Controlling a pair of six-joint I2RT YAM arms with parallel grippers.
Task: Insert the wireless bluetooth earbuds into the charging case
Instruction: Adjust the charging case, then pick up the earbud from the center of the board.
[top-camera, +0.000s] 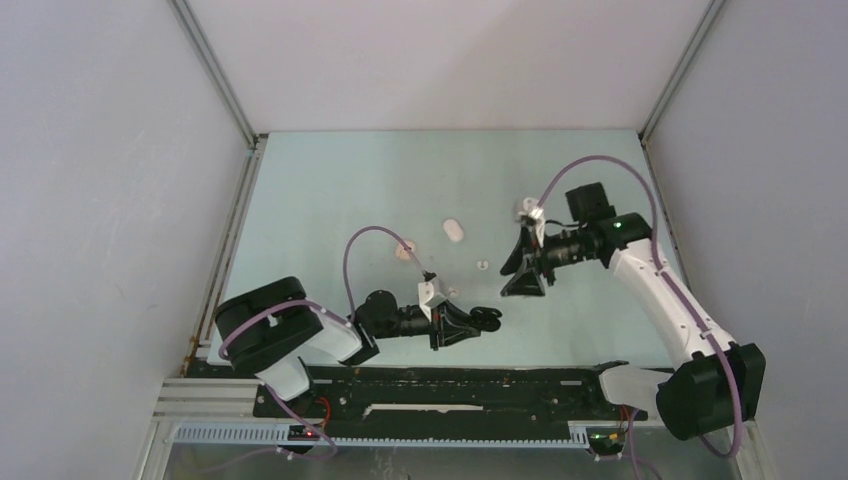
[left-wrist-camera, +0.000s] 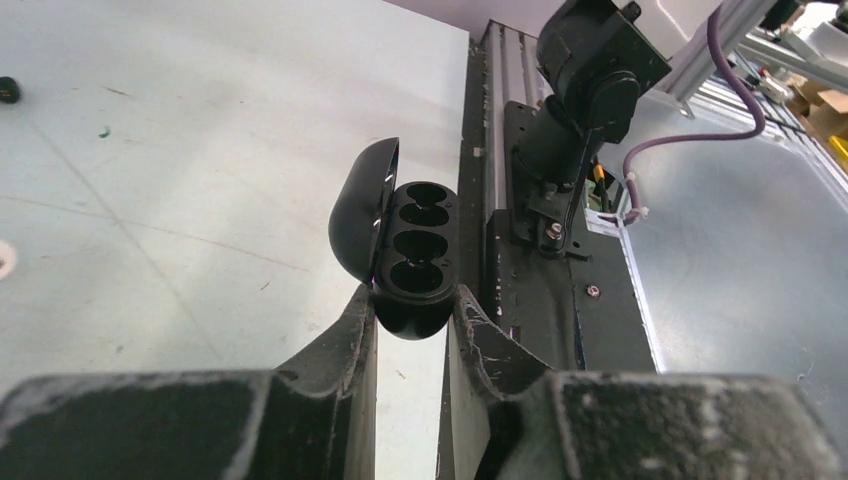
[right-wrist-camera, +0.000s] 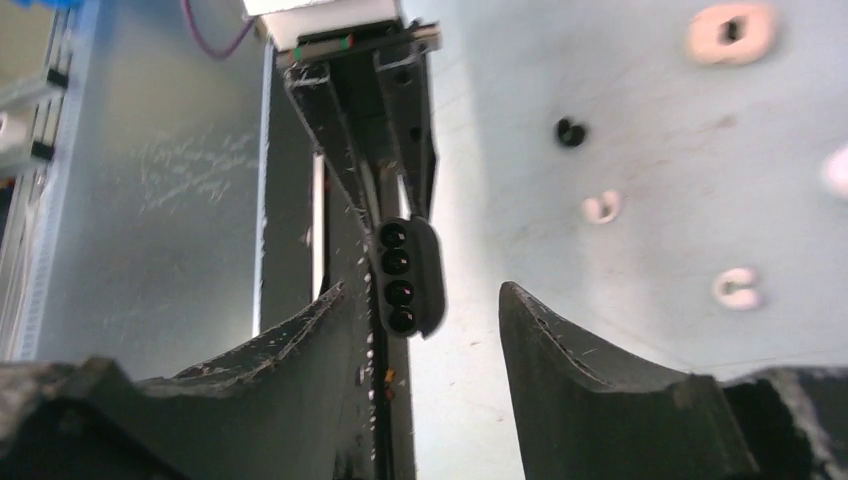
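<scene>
Black charging case (left-wrist-camera: 418, 255), its lid open and four round sockets showing, is clamped tight between the left fingers (top-camera: 462, 325), close to the near edge of the surface (top-camera: 340, 190). The right fingers (top-camera: 523, 282) stand apart and hold nothing. Two white earbuds (right-wrist-camera: 601, 207) and a black earbud (right-wrist-camera: 570, 131) lie loose on the surface, well apart from the case.
</scene>
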